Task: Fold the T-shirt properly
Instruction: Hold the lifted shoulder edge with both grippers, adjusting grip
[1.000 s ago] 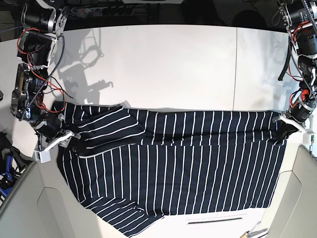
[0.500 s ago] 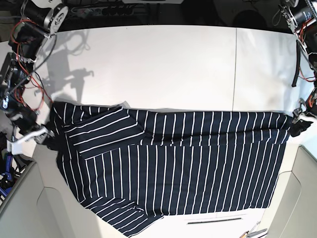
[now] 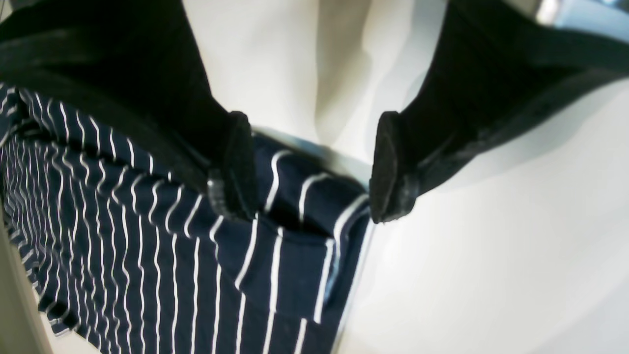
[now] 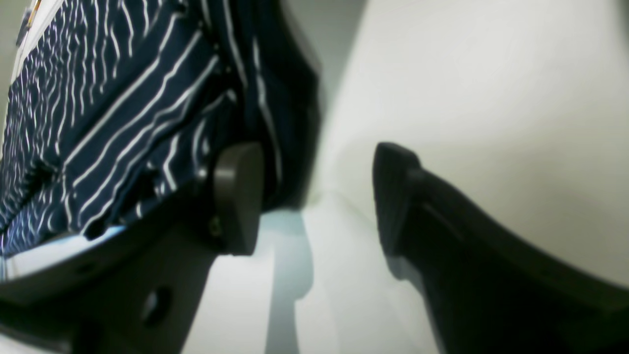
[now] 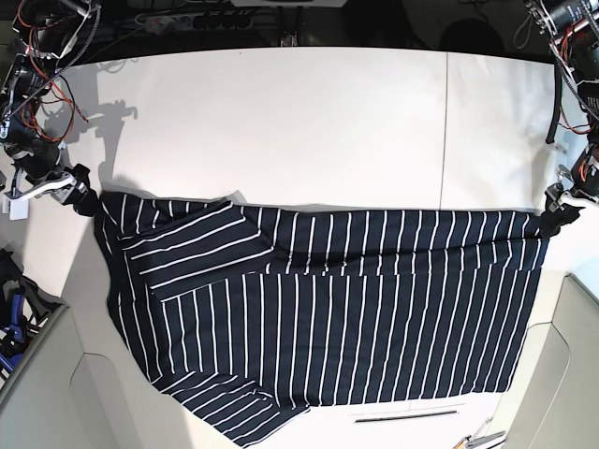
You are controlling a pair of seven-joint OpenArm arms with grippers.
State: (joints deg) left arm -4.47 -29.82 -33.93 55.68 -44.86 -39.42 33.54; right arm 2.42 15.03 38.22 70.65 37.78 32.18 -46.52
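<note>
The T-shirt, dark navy with thin white stripes, lies flat across the near half of the white table, its top part folded down. My left gripper hovers at the shirt's upper right corner. In the left wrist view that gripper is open, and the T-shirt corner lies loose below its fingertips. My right gripper stands at the shirt's upper left corner. In the right wrist view it is open over bare table, the T-shirt just beside one finger.
A seam runs front to back across the table on the right. A dark slot sits near the front edge below the shirt's hem. Grey raised edges flank both front corners. Blue gear sits off the table's left side.
Both grippers have opened and let go of the shirt's upper corners. The right arm drew back up and outward to the left; the left one lifted slightly. The shirt has settled flat.
</note>
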